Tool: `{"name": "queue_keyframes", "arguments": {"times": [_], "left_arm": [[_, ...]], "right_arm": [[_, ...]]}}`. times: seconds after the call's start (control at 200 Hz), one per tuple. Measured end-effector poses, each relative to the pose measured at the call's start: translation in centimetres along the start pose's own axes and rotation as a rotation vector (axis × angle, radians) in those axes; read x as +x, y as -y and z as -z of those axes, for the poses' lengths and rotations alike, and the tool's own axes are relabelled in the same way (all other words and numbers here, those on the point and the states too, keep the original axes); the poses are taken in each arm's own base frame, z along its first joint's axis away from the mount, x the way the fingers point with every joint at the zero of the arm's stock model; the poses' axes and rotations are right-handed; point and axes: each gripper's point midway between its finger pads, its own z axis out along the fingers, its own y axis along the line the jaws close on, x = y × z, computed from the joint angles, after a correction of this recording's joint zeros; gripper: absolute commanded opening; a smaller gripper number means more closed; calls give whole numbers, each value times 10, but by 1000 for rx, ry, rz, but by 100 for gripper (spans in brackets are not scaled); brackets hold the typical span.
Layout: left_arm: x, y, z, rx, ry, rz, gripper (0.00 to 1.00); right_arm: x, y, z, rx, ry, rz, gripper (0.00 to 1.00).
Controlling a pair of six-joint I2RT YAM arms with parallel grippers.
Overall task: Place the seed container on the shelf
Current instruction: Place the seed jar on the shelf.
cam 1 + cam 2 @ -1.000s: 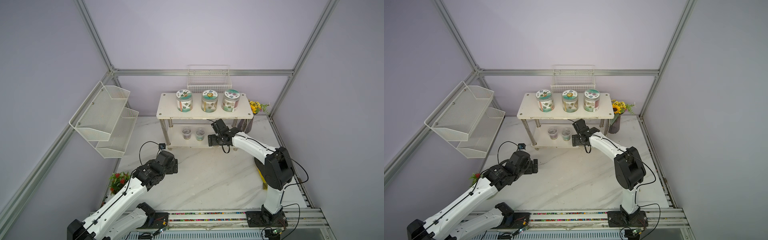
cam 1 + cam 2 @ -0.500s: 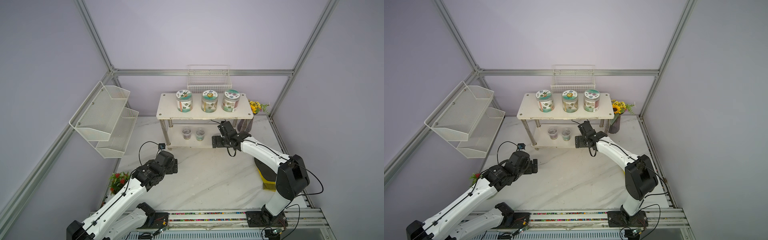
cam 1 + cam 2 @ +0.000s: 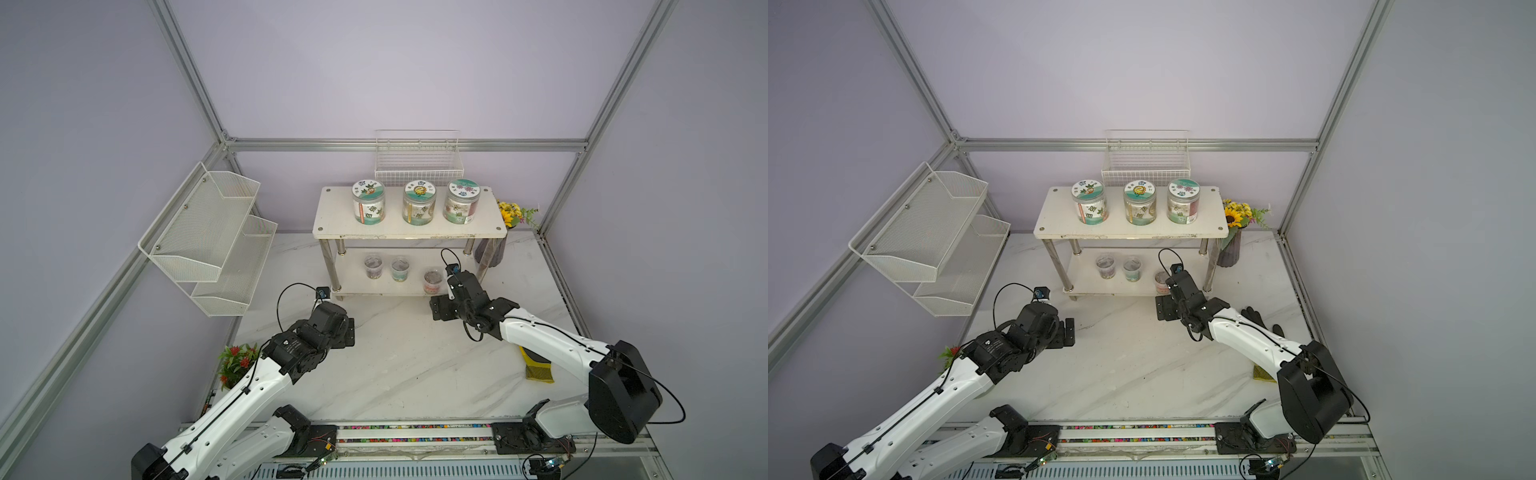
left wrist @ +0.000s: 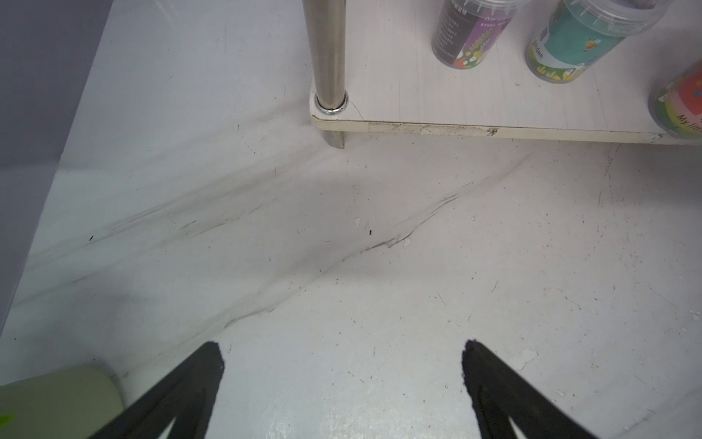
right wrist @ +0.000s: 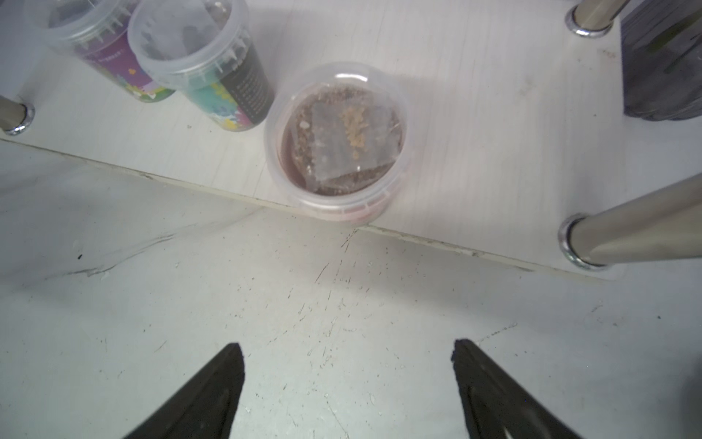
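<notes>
The seed container (image 5: 336, 140), a clear lidded tub with brown fill, stands on the lower board of the shelf (image 5: 475, 133), right at its front edge; both top views show it (image 3: 433, 280) (image 3: 1160, 281). My right gripper (image 5: 347, 347) is open with nothing between its fingers, over the table a short way in front of the container and apart from it (image 3: 441, 306). My left gripper (image 4: 342, 347) is open and empty above the marble table, in front of the shelf's left front leg (image 4: 329, 57).
Two small printed cups (image 3: 373, 266) (image 3: 400, 268) share the lower board. Three jars (image 3: 419, 201) stand on the top board. A mesh wall rack (image 3: 208, 237), a wire basket (image 3: 419, 162), a sunflower vase (image 3: 1229, 249), a black glove (image 3: 1254, 318) with a yellow cuff (image 3: 538, 368) and a red-flowered plant (image 3: 237, 361) ring the table.
My right gripper has drawn back out of the shelf toward the front, leaving the seed container on the lower board. The left arm has not moved.
</notes>
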Motion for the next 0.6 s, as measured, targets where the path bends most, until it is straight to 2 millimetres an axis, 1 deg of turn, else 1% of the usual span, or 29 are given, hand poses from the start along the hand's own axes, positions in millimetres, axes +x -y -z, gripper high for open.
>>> {"name": "queue_keyframes", "arguments": {"times": [0.13, 0.215, 0.29, 0.46, 0.6], "left_arm": [[0, 0, 0, 0, 0, 0, 100], [0, 0, 0, 0, 0, -1, 100], [0, 0, 0, 0, 0, -2, 100], [0, 0, 0, 0, -1, -6, 100], [-2, 1, 1, 2, 3, -6, 100]], "right_arm": [[11, 2, -7, -12, 33, 29, 85], [14, 3, -10, -19, 57, 55, 84], [11, 1, -11, -26, 81, 80, 84], [-6, -5, -11, -50, 151, 127, 84], [-12, -6, -17, -68, 174, 153, 84]]}}
